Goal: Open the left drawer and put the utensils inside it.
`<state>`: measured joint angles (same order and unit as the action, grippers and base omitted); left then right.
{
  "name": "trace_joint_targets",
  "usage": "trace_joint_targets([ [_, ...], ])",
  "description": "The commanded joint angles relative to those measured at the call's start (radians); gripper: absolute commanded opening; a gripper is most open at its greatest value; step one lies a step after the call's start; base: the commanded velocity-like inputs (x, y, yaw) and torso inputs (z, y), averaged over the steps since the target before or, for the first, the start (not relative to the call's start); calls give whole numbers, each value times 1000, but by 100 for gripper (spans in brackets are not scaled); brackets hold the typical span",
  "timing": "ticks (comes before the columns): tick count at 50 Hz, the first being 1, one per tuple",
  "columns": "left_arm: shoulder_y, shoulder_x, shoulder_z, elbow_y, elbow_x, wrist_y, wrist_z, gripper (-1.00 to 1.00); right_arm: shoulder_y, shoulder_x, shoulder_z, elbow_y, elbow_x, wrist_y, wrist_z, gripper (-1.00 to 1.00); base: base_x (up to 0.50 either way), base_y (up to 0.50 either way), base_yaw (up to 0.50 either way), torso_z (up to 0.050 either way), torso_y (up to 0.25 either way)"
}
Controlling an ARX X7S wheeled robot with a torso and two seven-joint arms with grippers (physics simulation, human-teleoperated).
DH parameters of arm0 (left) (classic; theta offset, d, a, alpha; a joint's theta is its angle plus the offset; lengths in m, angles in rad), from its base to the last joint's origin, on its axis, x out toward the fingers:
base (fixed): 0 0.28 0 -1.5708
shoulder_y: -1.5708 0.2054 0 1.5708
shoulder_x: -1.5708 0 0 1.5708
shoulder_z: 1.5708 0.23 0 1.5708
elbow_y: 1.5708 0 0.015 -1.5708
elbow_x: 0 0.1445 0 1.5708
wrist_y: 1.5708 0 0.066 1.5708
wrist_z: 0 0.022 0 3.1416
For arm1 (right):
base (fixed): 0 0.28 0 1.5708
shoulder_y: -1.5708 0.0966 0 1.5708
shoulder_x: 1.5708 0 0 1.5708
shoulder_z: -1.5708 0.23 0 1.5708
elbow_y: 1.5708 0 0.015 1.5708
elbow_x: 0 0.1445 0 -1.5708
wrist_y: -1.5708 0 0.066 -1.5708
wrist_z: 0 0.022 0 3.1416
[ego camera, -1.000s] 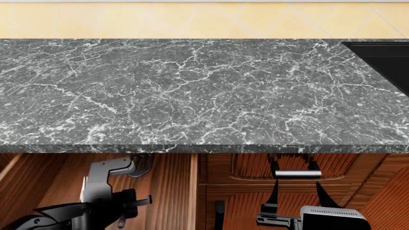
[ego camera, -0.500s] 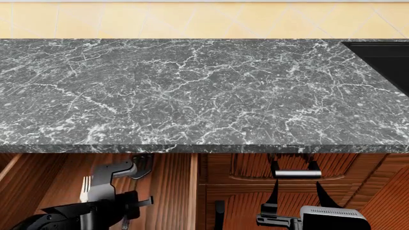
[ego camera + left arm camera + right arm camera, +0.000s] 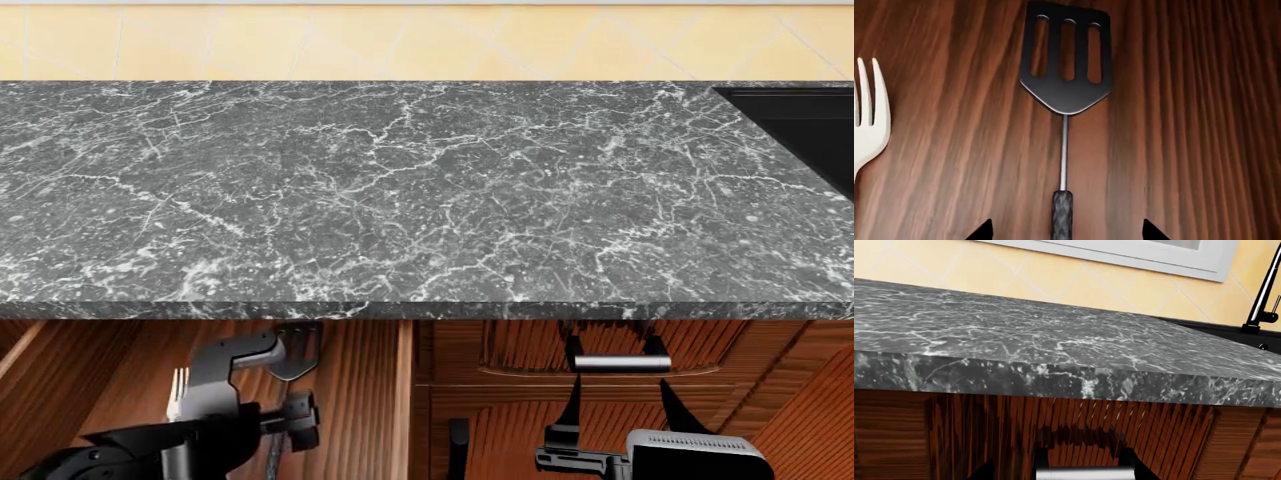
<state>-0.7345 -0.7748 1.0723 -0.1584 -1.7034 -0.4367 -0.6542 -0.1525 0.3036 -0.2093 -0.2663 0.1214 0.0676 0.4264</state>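
fork (image 3: pixel 869 117) seen flat on drawer (image 3: pixel 1174 125) floor, outside the left fingertip | spatula (image 3: pixel 1065 75) laid flat beside it, handle running between the spread, empty fingers of left gripper (image 3: pixel 1066 231) | right gripper (image 3: pixel 1084 467) set astride a silver handle (image 3: pixel 622 364); whether clamped cannot be told

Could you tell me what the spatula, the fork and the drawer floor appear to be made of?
Spatula: matte dark blade, probably plastic or coated metal, on a thin shiny metal shaft with a textured dark grip. Fork: smooth, uniform white, likely plastic. Drawer floor: reddish-brown wood with striped grain and a soft sheen.
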Motion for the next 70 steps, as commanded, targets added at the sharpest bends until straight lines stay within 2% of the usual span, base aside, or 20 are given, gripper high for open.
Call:
trace_joint_targets([
  [1, 7, -140, -54, 324, -29, 33, -165, 100, 0, 1, -1, 0, 1, 0, 1, 100, 0, 0, 0, 0, 0],
  [29, 22, -289, -125, 609, -56, 100, -308, 100, 2, 8, -8, 1, 6, -2, 9, 100, 0, 0, 0, 0, 0],
  [53, 25, -506, -258, 880, -51, 259, -378, 100, 3, 13, -13, 1, 11, -3, 15, 100, 0, 0, 0, 0, 0],
  [70, -90, -567, -354, 927, -83, 254, -400, 100, 4, 17, -17, 1, 14, -4, 20, 100, 0, 0, 0, 0, 0],
])
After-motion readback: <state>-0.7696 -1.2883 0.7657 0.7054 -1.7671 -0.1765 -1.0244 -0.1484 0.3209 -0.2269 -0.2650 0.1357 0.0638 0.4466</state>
